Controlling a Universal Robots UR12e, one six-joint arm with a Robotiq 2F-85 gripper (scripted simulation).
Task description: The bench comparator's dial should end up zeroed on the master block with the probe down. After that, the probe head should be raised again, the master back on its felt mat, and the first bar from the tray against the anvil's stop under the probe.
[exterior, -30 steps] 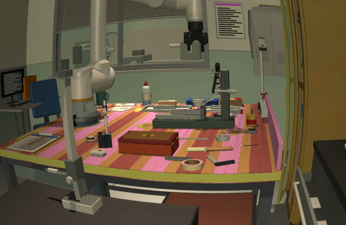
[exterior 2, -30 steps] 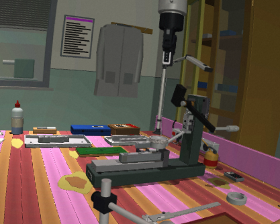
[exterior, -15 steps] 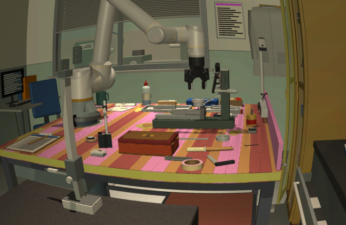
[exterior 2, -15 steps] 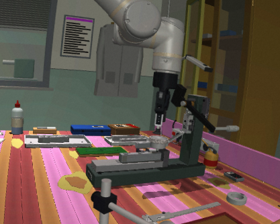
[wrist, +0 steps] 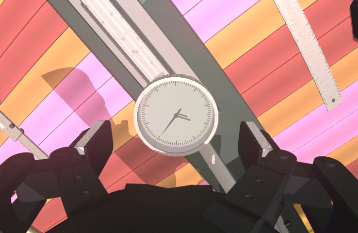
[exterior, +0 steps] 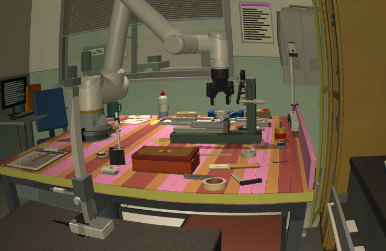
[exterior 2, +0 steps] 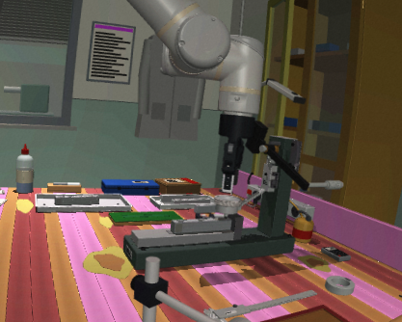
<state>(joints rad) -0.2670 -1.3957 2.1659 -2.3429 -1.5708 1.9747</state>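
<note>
The comparator's round dial (wrist: pixel 176 115) faces up directly below my gripper (wrist: pixel 172 137), its white face showing a long needle toward the lower left and a small red mark at the left of the scale. My gripper (exterior: pixel 220 102) (exterior 2: pixel 229 183) hangs open and empty just above the dial (exterior: pixel 220 113) (exterior 2: pixel 225 203). The dial sits on an arm from the comparator's dark column (exterior: pixel 250 105) (exterior 2: pixel 277 193), over the grey anvil (exterior: pixel 199 128) (exterior 2: pixel 188 231). A block (exterior 2: pixel 205 222) rests on the anvil under the dial. The felt mat (exterior 2: pixel 144 216) is green and lies behind the base. A tray (exterior 2: pixel 82 201) with a bar stands further left.
A red-brown wooden case (exterior: pixel 165 159) sits at the front of the striped bench. A steel ruler (wrist: pixel 308 52), tape rolls (exterior: pixel 214 183), a knife (exterior: pixel 233 166) and a height stand (exterior: pixel 117 148) lie around it. A pink rail (exterior: pixel 304 142) lines the right edge.
</note>
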